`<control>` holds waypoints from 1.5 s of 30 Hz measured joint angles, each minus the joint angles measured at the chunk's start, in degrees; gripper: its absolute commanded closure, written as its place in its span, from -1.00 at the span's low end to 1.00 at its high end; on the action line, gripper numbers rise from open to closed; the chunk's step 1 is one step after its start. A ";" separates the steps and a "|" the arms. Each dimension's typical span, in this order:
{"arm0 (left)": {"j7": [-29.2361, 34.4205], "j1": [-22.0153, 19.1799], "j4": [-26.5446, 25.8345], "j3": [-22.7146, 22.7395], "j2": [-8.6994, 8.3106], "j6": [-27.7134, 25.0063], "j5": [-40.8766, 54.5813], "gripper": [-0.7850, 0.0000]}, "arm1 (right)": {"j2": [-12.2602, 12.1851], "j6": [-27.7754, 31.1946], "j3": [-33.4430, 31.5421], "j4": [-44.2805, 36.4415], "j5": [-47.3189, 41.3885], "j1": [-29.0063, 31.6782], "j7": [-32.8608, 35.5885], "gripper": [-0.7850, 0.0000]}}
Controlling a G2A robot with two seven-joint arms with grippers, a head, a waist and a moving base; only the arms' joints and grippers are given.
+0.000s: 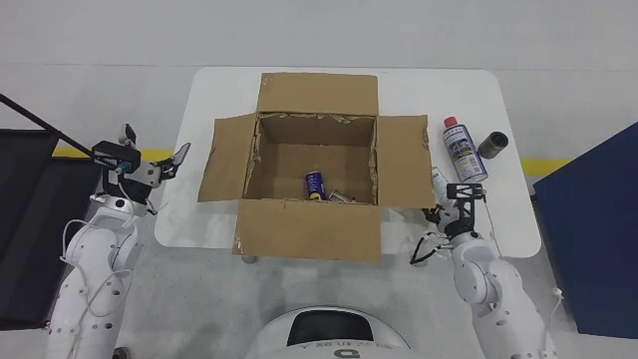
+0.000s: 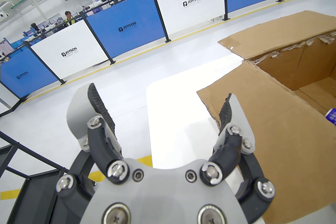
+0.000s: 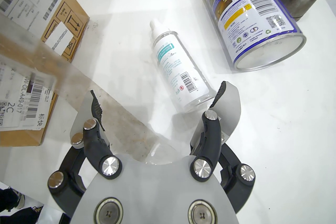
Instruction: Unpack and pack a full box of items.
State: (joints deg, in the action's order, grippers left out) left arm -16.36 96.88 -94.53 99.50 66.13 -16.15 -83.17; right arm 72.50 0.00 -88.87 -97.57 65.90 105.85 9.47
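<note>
Top: box (image 1: 317, 155) is open, flaps out. A small can (image 1: 314, 183) lies inside by the wall nearest the robot, with something smaller beside it that I can't identify. Right of the box: spray can (image 1: 464, 150), steel sleeve (image 1: 492, 144), and bottle (image 1: 438, 180) just off the flap.
Left wrist: left gripper (image 2: 160, 91) is spread wide and empty, off the box's left flap.
Right wrist: right gripper (image 3: 157, 89) is spread and empty, near the bottle's base. Bottle is likely light, slick and round, so it will roll. Pinch it mid-body, across the label. Spray can is probably heavier, so take it mid-barrel.

One box (image 1: 319, 91), one spray can (image 1: 464, 150), one bottle (image 3: 178, 67), one metal cylinder (image 1: 492, 144), one blue can (image 1: 314, 184), one grey item (image 1: 343, 197).
</note>
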 measured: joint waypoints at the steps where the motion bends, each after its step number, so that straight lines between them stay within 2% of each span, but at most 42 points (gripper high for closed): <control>1: 0.00 0.00 0.00 0.00 0.00 0.00 0.00 -1.00 | 0.03 -0.42 -0.05 0.15 -0.20 -0.30 0.03 -0.80; 7: 0.00 0.00 0.00 0.00 0.00 0.00 0.00 -1.00 | 0.04 -0.94 0.30 0.58 0.49 -1.47 0.88 -0.45; 13: 0.00 0.00 0.00 0.00 0.00 0.00 0.00 -1.00 | -0.01 -0.10 1.42 -0.16 2.79 -0.70 0.77 -0.27; 18: 0.00 0.00 0.00 0.00 0.00 0.00 0.00 -1.00 | 0.01 -0.38 1.89 -0.86 4.14 0.03 -0.91 -0.35; 24: 0.00 0.00 0.00 0.00 0.00 0.00 0.00 -1.00 | 0.50 -6.02 4.43 0.44 7.73 -1.34 -2.81 -0.33; 30: 0.00 0.00 0.00 0.00 0.00 0.00 0.00 -1.00 | 0.69 -6.89 6.06 1.47 9.56 -3.03 -1.52 -0.13; 42: 0.00 0.00 0.00 0.00 0.00 0.00 0.00 -1.00 | 1.09 -11.58 7.49 2.79 13.10 -4.79 0.17 0.10; 44: 0.00 0.00 0.00 0.00 0.00 0.00 0.00 -1.00 | 1.16 -12.43 7.79 2.98 13.93 -5.01 0.47 0.23; 45: 0.00 0.00 0.00 0.00 0.00 0.00 0.00 -1.00 | 1.23 -13.06 8.03 3.06 14.38 -5.14 0.50 0.47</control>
State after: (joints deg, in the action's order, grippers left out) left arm -16.36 96.88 -94.53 99.50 66.13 -16.15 -83.17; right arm 73.73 -13.06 -80.84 -94.51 80.28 100.71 9.97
